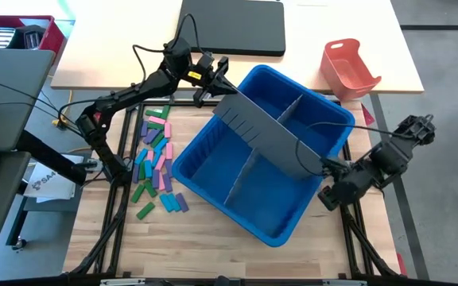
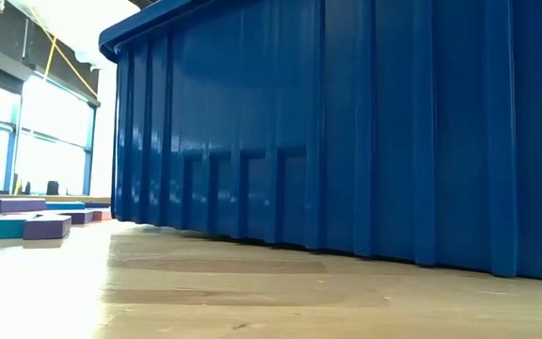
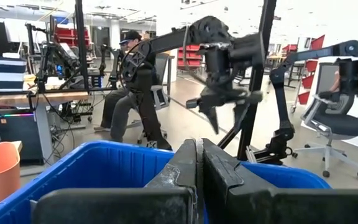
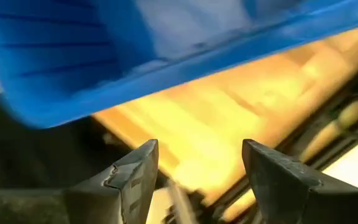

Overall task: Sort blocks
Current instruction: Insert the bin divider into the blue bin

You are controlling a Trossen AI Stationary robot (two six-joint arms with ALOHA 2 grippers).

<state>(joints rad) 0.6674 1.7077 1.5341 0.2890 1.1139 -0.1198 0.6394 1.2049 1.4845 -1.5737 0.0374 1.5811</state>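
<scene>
From above, the blocks (image 1: 157,160) lie scattered in a loose heap on the wooden counter (image 1: 205,246), just beside the left wall of a big blue bin (image 1: 213,155). The bin is split by a grey divider (image 1: 265,131), and no blocks show inside it. The left gripper (image 1: 213,79) sits at the bin's far rim, where the divider ends, fingers pressed together — whether they pinch the divider's edge cannot be told. The blocks lie near this arm, toward the counter's front from its fingers; most point their long sides roughly front to back. The right gripper (image 1: 330,193) hovers outside the bin's right wall, well apart from the blocks, with the whole bin between.

From counter height, the bin's ribbed wall fills the picture; a few purple and teal blocks lie flat at far left — no arm shows.

The left wrist view looks over the shut fingers (image 3: 219,177) and the bin's rim to the right arm (image 3: 222,68) beyond, and a seated person behind.

The right wrist view shows its fingers (image 4: 132,177) spread, holding nothing, above bare counter beside the bin.
</scene>
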